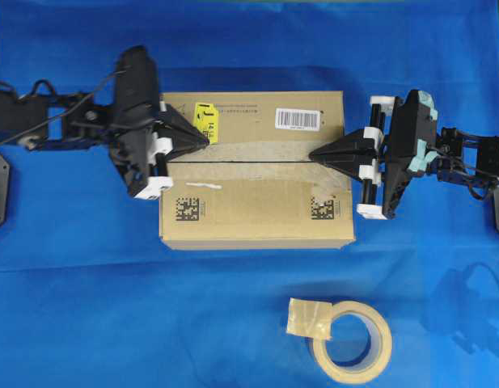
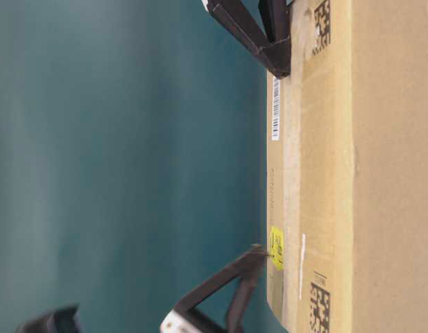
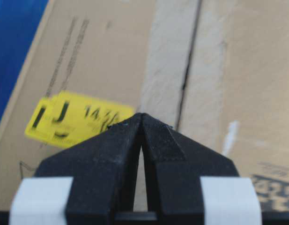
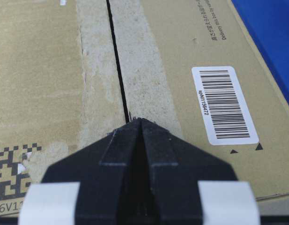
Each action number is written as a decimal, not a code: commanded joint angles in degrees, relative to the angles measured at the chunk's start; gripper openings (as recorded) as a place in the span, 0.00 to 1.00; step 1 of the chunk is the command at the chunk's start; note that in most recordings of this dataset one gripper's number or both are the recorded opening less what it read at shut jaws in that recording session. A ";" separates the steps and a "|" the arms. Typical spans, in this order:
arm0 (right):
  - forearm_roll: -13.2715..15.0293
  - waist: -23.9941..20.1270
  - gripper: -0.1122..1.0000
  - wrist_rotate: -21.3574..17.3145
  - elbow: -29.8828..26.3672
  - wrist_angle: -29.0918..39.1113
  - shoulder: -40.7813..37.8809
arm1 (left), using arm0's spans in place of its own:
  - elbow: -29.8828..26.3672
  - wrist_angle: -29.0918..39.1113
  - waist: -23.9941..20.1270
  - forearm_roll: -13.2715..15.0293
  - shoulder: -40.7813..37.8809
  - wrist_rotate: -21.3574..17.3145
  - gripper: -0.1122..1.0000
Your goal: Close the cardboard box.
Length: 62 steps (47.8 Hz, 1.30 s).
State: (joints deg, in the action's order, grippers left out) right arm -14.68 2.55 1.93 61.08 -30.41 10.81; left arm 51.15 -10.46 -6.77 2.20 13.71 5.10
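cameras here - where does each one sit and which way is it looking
Overhead: above, looking down on the cardboard box, tape roll, both arms.
Table-level: low, image turned sideways, along the box; both fingers' tips show.
Left wrist: behind the left gripper, facing the yellow sticker.
Right wrist: behind the right gripper, facing the barcode label.
Both wrist views share the flap seam.

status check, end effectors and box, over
Left end effector shut, right end effector shut, both tips at the seam. Cardboard box flaps down. Tape roll clear.

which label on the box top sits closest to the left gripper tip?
The yellow sticker, right beside the left gripper. The white barcode label lies toward the right gripper's end of the cardboard box.
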 commanded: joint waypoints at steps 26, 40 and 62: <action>-0.18 0.26 0.10 0.00 -0.79 0.18 0.35 | 12.57 -31.90 3.08 0.09 -2.55 -0.44 0.10; -0.09 0.26 0.10 0.00 -0.88 0.09 0.35 | 13.62 -36.83 3.34 0.09 -6.86 -0.44 0.10; -0.18 0.26 0.10 0.00 -0.88 0.09 0.35 | 13.27 -38.23 4.22 0.09 -8.96 -0.35 0.10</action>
State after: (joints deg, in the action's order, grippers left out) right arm -14.68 2.64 1.93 61.00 -30.15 10.81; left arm 64.95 -48.08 -3.08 2.20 4.48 4.66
